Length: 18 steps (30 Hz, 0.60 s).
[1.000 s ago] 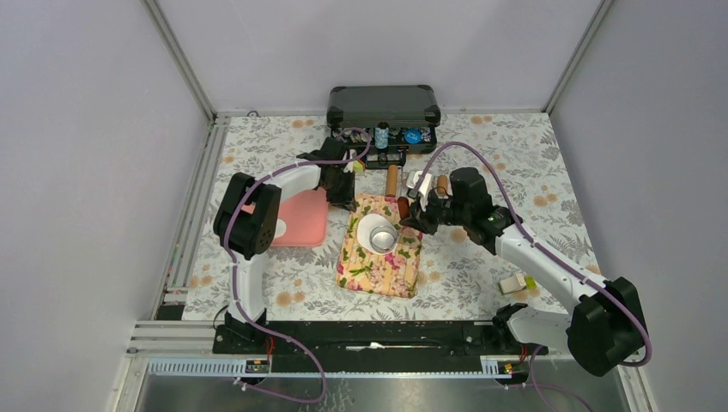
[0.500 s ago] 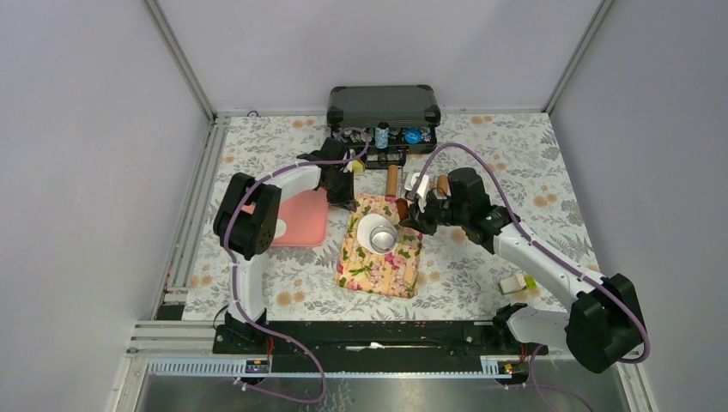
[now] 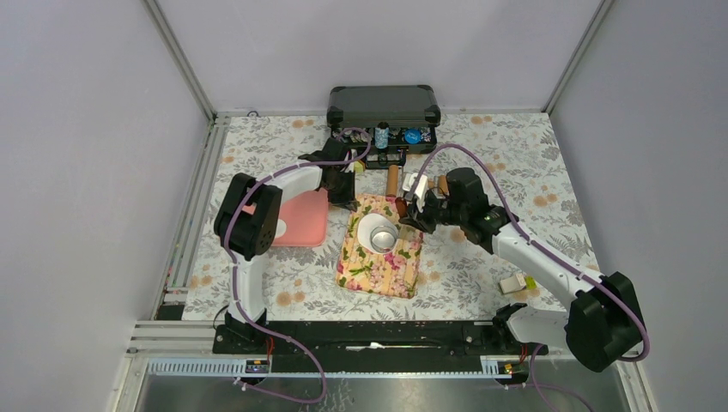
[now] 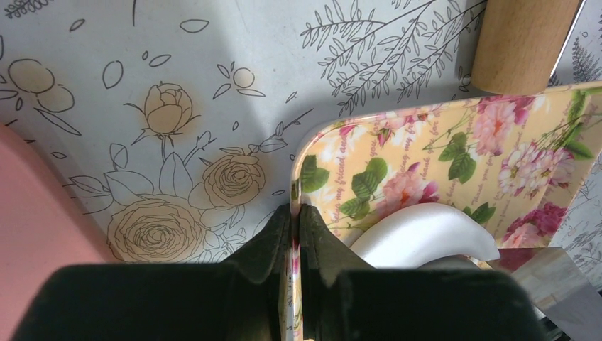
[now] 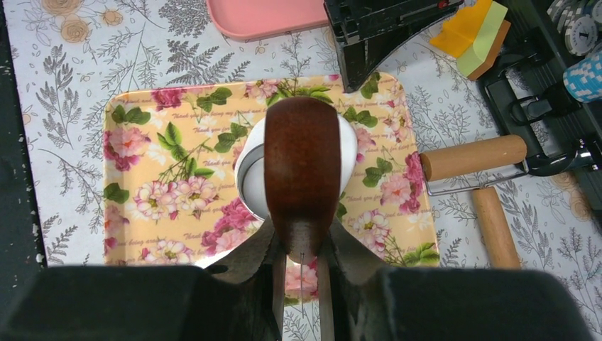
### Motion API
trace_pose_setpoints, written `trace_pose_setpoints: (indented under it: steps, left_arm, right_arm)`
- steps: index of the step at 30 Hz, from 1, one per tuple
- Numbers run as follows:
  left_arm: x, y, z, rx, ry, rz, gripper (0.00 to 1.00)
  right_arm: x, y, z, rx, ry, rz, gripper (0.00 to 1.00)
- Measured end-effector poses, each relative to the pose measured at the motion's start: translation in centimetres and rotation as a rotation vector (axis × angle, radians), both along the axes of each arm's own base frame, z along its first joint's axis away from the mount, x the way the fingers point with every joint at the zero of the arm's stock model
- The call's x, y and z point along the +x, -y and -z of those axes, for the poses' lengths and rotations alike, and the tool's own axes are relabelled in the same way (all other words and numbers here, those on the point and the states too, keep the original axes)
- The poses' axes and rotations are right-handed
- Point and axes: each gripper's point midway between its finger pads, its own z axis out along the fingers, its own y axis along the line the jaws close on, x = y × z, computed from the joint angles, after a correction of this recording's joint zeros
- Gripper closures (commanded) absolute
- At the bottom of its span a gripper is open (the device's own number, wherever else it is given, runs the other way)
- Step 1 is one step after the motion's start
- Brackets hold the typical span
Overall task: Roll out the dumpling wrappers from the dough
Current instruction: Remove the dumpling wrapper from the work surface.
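Observation:
A white round dough disc [image 3: 373, 227] lies on the yellow floral tray [image 3: 382, 273], against a round silver tin [image 3: 387, 241]. My right gripper [image 3: 409, 211] is shut on a dark brown wooden tool [image 5: 302, 160] held well above the tray, behind and right of the disc [image 5: 248, 174]. My left gripper [image 3: 348, 200] is shut on the floral tray's far left edge [image 4: 297, 181]. The left wrist view shows the disc [image 4: 419, 234] just right of those fingers. No separate dough lumps show.
A pink tray [image 3: 302, 220] lies left of the floral tray. A light wooden roller [image 3: 393, 180] lies behind it, in front of an open black case [image 3: 383, 106]. A white-and-green block [image 3: 516, 283] sits at the right. A yellow-green block [image 5: 477, 28] is by the case.
My right gripper has shifted slightly left with the brown tool. The left arm and the floral tray have not moved.

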Motion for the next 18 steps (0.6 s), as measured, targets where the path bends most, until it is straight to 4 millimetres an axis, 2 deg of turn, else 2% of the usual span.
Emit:
trace_pose_setpoints:
  steps: [8,18]
  left_arm:
    - [0.0,0.2,0.0,0.012,0.014,0.014,1.0]
    - [0.1,0.5,0.0,0.014,0.034,0.027,1.0]
  right_arm:
    - [1.4,-0.6,0.0,0.0,0.017,0.013,1.0]
    - [5.4,-1.1,0.2,-0.051,0.086,0.078,1.0]
